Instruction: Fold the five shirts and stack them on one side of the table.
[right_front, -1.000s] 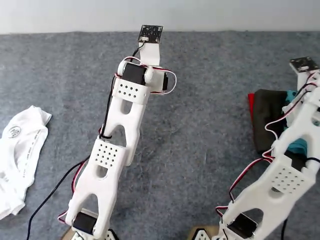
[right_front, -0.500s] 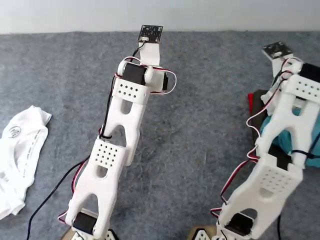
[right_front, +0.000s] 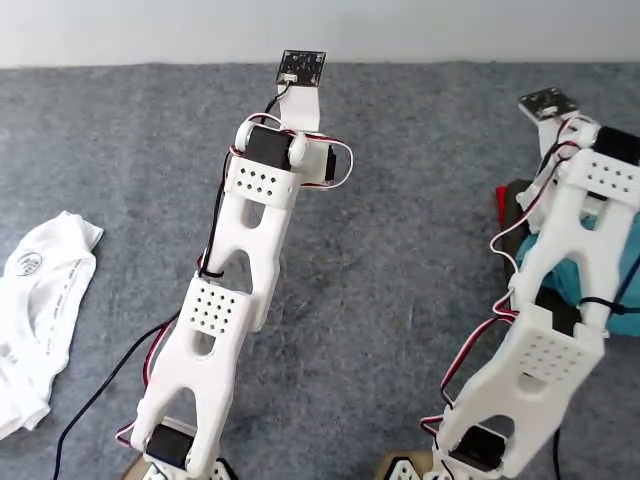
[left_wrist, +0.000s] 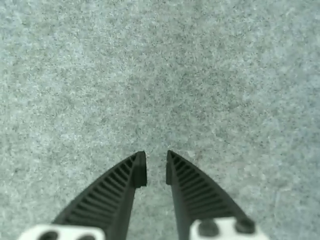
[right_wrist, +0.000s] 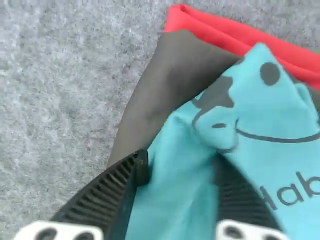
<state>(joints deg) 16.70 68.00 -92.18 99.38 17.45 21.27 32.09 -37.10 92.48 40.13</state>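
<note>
- Jaws of our right gripper (right_wrist: 179, 167) stood wide, straddling the teal shirt (right_wrist: 240, 135), which lay on the dark shirt (right_wrist: 165, 85) and red shirt (right_wrist: 220, 30).
- Cloth looked soft and floppy; we judged a folded edge the best hold.
- Left gripper (left_wrist: 156, 167) hung nearly closed, empty.
- White shirt (right_front: 40, 300) lay unfolded, well apart.
- Right arm bent over the stack; left arm reached mid-table.
</note>
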